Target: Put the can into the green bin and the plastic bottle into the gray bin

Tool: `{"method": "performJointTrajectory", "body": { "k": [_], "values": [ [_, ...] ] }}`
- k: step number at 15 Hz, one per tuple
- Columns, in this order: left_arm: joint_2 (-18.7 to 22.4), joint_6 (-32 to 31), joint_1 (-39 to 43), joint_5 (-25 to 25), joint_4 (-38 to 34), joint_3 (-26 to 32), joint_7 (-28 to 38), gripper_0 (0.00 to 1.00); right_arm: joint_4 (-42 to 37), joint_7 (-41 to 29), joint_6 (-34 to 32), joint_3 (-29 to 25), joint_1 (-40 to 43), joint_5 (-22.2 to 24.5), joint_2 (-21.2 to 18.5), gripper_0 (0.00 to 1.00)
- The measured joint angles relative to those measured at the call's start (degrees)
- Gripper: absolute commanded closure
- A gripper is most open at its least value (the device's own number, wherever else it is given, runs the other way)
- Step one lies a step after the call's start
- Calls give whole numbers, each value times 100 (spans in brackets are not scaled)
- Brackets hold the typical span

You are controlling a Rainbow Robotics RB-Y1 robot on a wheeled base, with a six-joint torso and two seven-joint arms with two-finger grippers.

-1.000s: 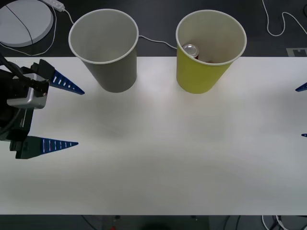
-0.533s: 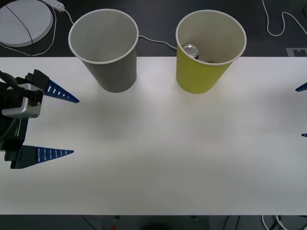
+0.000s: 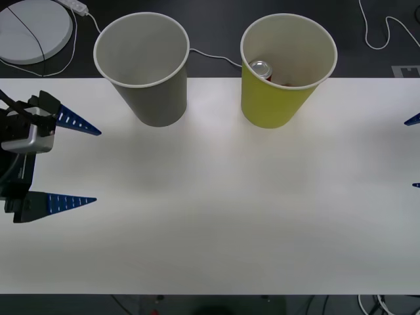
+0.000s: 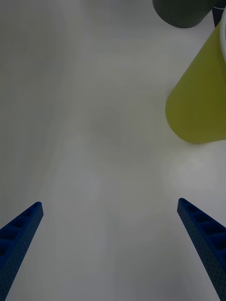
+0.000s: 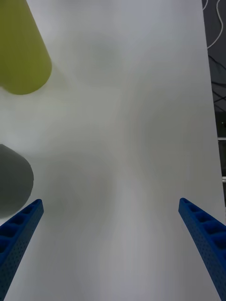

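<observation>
So on the far left of the white table (image 3: 216, 216) the left gripper (image 3: 90, 164) sits over the table's edge, its two blue ribbed fingers (image 3: 75, 122) spread wide with nothing between them, pointing in across the tabletop. Next along at the back edge is the gray bin (image 3: 149, 69), standing upright, and all I can see inside it is its white wall. Just beside it, a bit apart, is the green bin (image 3: 283, 72), also upright, and the can (image 3: 260, 68) is sitting inside it against the left wall, silver top with the pull-tab facing up and a sliver of red below. Over at the right edge the right gripper (image 3: 415, 152) peeks in, just two blue tips (image 3: 413, 119) held well apart, released and empty too.
</observation>
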Motion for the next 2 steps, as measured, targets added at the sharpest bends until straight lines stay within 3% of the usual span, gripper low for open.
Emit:
{"method": "performJointTrajectory", "body": {
  "k": [2],
  "values": [
    [0,0,0,-1,1,0,0,0,0,0,0,0,0,0,0,0]
  ]
}}
